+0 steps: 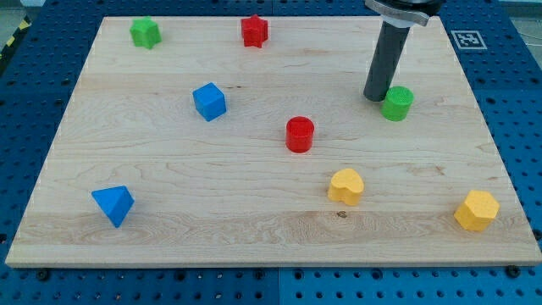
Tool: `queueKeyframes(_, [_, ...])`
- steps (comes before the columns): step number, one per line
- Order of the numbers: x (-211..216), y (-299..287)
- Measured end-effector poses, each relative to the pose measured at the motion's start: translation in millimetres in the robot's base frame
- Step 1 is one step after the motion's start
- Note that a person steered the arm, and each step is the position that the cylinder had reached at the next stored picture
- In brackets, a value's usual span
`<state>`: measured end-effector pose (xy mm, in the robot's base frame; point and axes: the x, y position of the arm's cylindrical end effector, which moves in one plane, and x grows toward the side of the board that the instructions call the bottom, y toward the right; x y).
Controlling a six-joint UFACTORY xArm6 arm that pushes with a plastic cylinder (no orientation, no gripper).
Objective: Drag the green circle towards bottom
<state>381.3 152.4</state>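
Note:
The green circle [397, 102] is a short green cylinder standing on the wooden board [169, 169] at the view's upper right. My tip [375, 97] is the lower end of the dark rod. It rests on the board just to the left of the green circle and slightly above it, touching or almost touching its left side.
A green star-like block [145, 33] and a red star-like block [254, 30] lie near the top edge. A blue cube [209, 101], a red cylinder [299, 135], a yellow heart [345, 185], a yellow hexagon [476, 210] and a blue triangle [113, 204] lie lower down.

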Motion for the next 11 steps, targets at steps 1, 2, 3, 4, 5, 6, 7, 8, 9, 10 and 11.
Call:
queueKeyframes(1, [1.9, 13.4])
queueKeyframes(2, [5.3, 17.2])
queueKeyframes(3, [5.3, 38.6])
queueKeyframes(4, [5.3, 49.0])
queueKeyframes(5, [7.9, 49.0])
queueKeyframes(6, [21.8, 50.5])
queueKeyframes(7, [21.9, 50.5])
queueKeyframes(8, [25.3, 50.5])
queueKeyframes(9, [36.5, 53.9])
queueKeyframes(10, [44.6, 58.3])
queueKeyframes(11, [56.8, 58.7])
